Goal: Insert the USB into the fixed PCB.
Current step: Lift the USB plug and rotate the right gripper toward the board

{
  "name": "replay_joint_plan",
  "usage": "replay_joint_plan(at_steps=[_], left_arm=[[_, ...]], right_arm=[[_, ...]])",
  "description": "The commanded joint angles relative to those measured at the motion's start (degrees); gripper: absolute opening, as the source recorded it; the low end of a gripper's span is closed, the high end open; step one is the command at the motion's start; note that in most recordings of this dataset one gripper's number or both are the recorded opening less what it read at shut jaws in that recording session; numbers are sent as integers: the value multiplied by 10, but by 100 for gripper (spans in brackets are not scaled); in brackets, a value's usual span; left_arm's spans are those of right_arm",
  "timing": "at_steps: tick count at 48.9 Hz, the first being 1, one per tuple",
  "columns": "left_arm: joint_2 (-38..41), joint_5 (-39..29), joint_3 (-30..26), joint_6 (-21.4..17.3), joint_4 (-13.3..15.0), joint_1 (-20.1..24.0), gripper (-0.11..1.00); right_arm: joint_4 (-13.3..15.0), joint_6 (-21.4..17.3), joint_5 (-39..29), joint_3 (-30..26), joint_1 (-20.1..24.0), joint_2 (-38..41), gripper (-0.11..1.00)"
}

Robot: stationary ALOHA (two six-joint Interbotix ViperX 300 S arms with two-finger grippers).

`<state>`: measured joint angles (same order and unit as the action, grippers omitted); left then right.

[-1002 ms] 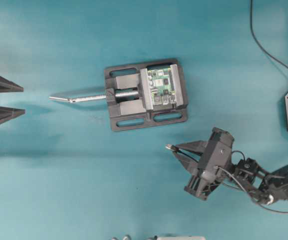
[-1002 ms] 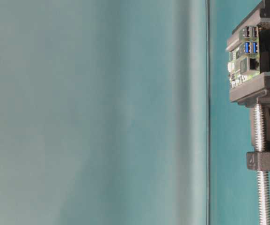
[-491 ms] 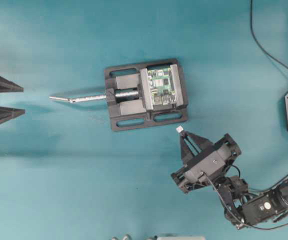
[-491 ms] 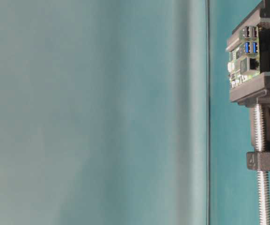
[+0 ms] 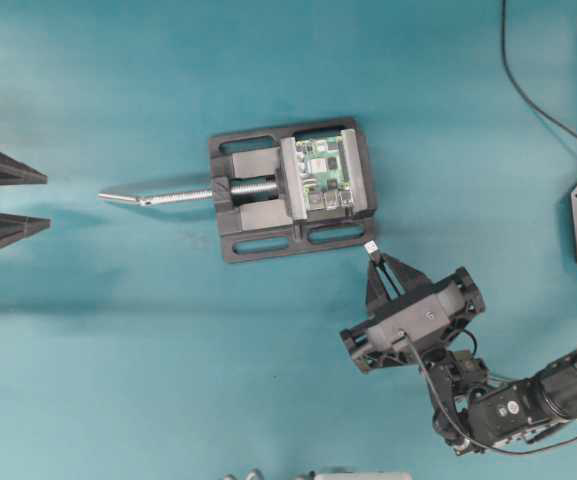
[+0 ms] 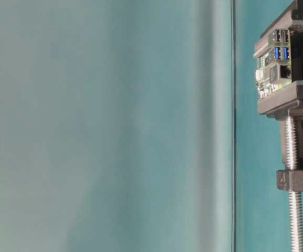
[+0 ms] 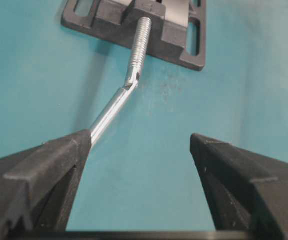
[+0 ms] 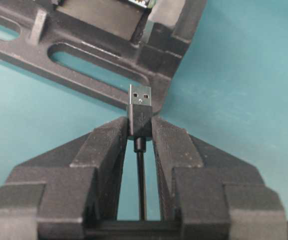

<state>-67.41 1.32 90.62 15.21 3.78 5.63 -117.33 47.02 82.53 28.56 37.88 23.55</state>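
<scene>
Right hand [image 8: 140,131] pinched shut on black USB plug with silver metal tip [image 8: 140,107], just beside black metal vise [image 5: 258,200] clamping green rectangular PCB [image 5: 326,172]. Left hand [image 7: 140,150] spread wide, holding nothing.

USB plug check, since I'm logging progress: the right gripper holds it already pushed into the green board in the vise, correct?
Not inserted. The right gripper holds the USB plug short of the green board, just outside the vise; the right wrist view shows its metal tip bare.

robotics lab bench | teal tabletop [image 5: 118,350] | black vise [image 5: 258,215] clamping circuit board [image 5: 326,175]
</scene>
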Motion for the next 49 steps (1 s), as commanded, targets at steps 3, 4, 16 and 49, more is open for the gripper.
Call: replay_joint_plan(at_steps=[3, 4, 16, 49], left_arm=[[8, 4, -7, 8, -2, 1, 95], [8, 4, -7, 8, -2, 1, 95], [8, 4, -7, 8, -2, 1, 95], [9, 4, -7, 8, -2, 1, 95]], right_arm=[[3, -37, 4, -15, -5, 1, 21], [3, -42, 4, -16, -5, 2, 21], [16, -67, -3, -19, -11, 8, 21], [51, -36, 66, -50, -26, 23, 21]])
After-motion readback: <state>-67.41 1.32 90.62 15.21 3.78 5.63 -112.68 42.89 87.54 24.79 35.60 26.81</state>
